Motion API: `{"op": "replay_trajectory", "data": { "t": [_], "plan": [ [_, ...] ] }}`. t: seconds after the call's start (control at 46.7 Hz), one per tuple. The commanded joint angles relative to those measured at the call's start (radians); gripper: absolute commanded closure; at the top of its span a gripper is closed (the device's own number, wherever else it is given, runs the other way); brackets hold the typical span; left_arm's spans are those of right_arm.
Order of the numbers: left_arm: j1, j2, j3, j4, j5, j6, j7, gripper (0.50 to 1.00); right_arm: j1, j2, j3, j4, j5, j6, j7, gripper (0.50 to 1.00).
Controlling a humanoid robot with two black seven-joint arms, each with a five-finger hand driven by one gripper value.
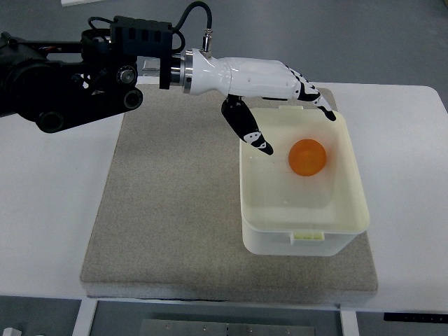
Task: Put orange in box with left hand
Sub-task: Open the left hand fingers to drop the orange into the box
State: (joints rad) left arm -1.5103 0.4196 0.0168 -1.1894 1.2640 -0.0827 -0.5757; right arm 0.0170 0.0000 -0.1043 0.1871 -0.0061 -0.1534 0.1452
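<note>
Your left hand [280, 98] hangs over the far-left corner of the box [350, 210], fingers spread and holding nothing. The orange [308, 157] already lies inside, toward the far end, clear of the thumb. It looks light, firm and round (apt to roll), so any regrasp should cup its widest part. The box sits at the mat's [168, 210] right edge.

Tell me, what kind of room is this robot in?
Probably a robot test lab. A plain white table holds only a grey mat and a white box with an orange inside, and the left robot hand hangs open above it.
</note>
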Motion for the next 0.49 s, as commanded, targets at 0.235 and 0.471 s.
{"op": "replay_trajectory", "data": {
  "t": [0.235, 0.471],
  "plan": [
    [0.002, 0.013, 0.026, 0.175, 0.002, -0.005, 0.000, 0.619, 0.000, 0.000, 0.000, 0.000, 0.000, 0.000, 0.000, 0.568],
    [0.007, 0.011, 0.071, 0.398, 0.002, -0.002, 0.000, 0.617, 0.000, 0.000, 0.000, 0.000, 0.000, 0.000, 0.000, 0.568]
  ]
}}
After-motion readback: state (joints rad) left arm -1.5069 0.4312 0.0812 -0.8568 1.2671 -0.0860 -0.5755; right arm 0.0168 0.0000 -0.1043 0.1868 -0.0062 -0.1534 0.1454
